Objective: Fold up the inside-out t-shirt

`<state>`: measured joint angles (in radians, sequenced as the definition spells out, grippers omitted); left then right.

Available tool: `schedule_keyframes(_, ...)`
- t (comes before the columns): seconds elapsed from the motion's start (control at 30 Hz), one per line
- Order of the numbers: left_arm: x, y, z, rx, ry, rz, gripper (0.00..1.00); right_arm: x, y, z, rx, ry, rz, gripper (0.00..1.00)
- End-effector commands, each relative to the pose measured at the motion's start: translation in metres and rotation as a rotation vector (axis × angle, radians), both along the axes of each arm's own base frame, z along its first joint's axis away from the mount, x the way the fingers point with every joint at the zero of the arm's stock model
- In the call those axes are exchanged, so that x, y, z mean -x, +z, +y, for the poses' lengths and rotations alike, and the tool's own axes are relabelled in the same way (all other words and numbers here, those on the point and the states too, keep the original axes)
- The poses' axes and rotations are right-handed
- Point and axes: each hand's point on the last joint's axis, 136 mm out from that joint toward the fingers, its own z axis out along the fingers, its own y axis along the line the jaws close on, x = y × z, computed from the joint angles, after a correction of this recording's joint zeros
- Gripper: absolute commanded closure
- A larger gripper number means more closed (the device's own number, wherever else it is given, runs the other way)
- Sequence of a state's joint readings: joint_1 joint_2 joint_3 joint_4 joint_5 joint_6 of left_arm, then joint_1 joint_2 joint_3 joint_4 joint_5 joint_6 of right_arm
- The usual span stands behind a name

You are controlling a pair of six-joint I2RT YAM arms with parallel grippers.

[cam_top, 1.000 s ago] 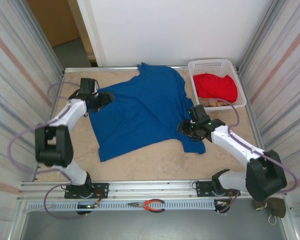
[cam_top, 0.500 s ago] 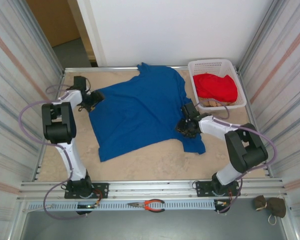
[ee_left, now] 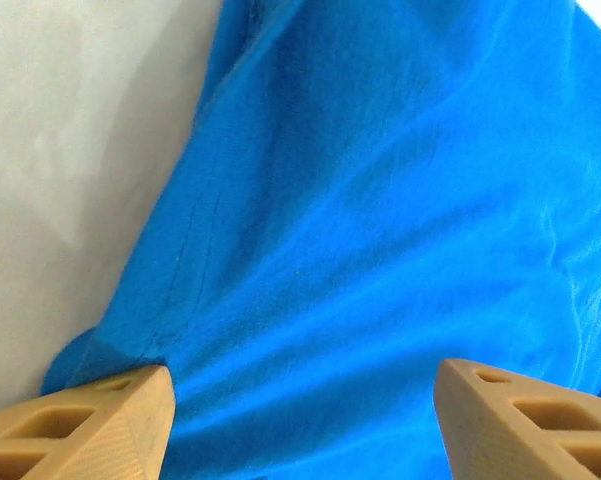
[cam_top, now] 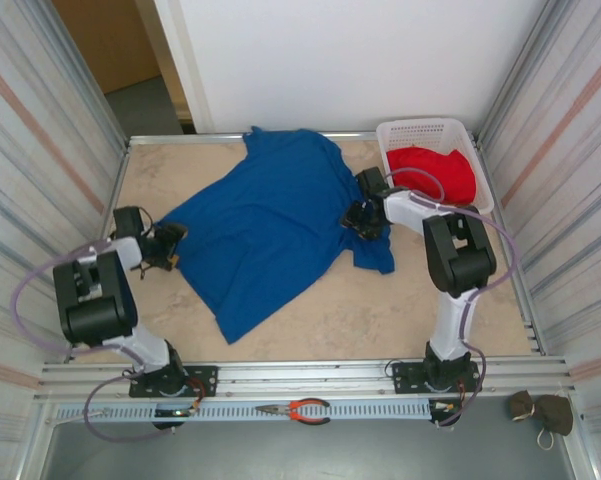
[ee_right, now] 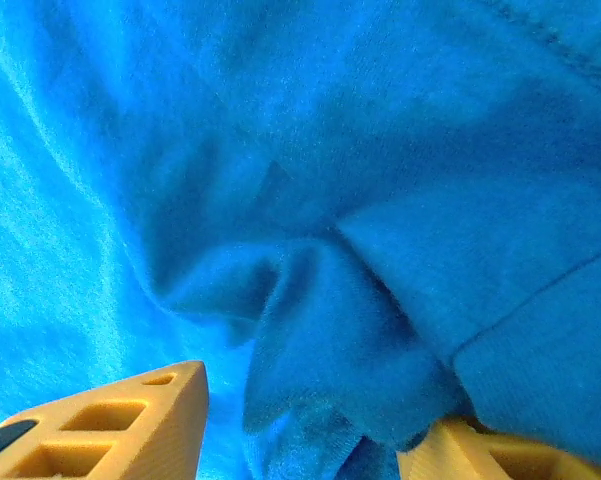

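The royal-blue t-shirt lies spread askew across the tan tabletop, collar end toward the far wall; no lettering shows. My left gripper sits at the shirt's left corner. In the left wrist view its fingers stand wide apart, with softly rippled blue cloth lying between and beneath them. My right gripper rests on the shirt's right side by the sleeve. In the right wrist view its jaws are parted around a bunched fold of the cloth, which touches the right finger.
A white basket at the back right holds the red garment. Corrugated walls close in both sides. Red-handled pliers lie on the front rail. Bare tabletop runs along the near edge.
The shirt has been dragged and turned: its left corner went toward the near-left with the left gripper, and the right side went back toward the basket with the right gripper.
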<state>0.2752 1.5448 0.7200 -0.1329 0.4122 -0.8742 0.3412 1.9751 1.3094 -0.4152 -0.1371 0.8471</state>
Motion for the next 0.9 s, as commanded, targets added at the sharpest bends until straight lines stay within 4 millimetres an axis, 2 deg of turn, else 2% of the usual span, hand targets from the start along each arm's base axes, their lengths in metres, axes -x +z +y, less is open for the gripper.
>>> schedule_keyframes(0.0,0.035,0.0,-0.021,0.039,0.077,0.045,0.3,-0.009,-0.011,0.003,-0.015,0.047,0.068,0.49)
schedule_keyframes(0.13,0.061,0.018,-0.046,-0.029,0.072,-0.01,0.3,-0.033,0.002,0.006,-0.063,0.065,0.042,0.49)
schedule_keyframes(0.2,0.063,0.031,-0.051,-0.065,0.051,-0.058,0.3,-0.036,0.013,0.004,-0.062,0.072,0.017,0.48)
schedule_keyframes(0.4,0.037,0.075,-0.05,-0.201,-0.07,-0.167,0.29,-0.026,0.06,0.0,-0.078,0.106,-0.096,0.47)
schedule_keyframes(0.5,0.021,0.087,-0.052,-0.222,-0.118,-0.19,0.28,-0.019,0.078,-0.004,-0.074,0.104,-0.142,0.47)
schedule_keyframes(0.7,0.001,0.092,-0.059,-0.251,-0.184,-0.196,0.28,-0.007,0.095,-0.014,-0.046,0.108,-0.187,0.47)
schedule_keyframes(0.87,-0.004,0.09,-0.06,-0.267,-0.205,-0.188,0.28,0.002,0.094,-0.028,0.031,0.113,-0.187,0.47)
